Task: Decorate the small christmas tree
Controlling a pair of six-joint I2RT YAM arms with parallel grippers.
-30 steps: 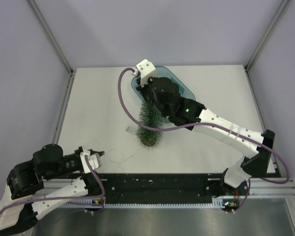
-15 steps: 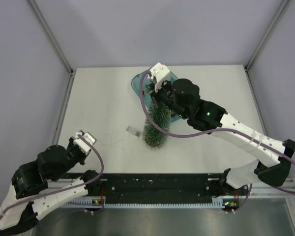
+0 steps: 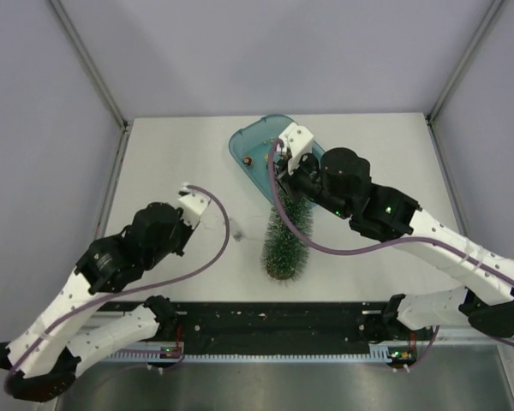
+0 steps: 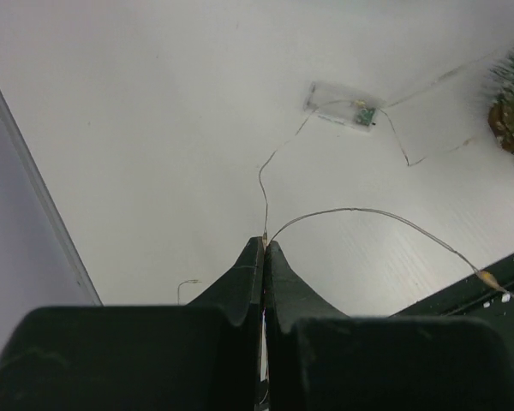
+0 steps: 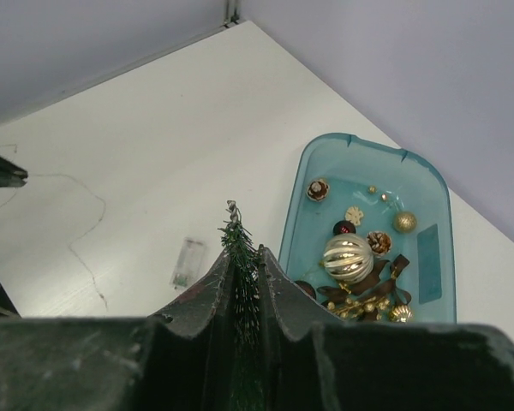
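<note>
The small christmas tree (image 3: 284, 244) is near the middle of the table (image 3: 154, 171), just in front of the teal tray (image 3: 247, 145). Its wide bottom points to the near edge, and we cannot tell if the base rests on the table. The right gripper (image 3: 282, 177) holds it by the thin top: in the right wrist view the 2 fingers (image 5: 278, 282) are closed on the tip, which comes out between them. The tray contains gold and brown ornaments (image 5: 349, 257). To the left of the tree lies a small clear box (image 3: 237, 231) with a thin wire (image 4: 343, 212). The left gripper (image 4: 265, 248) has its jaws pressed together and pinches this wire.
</note>
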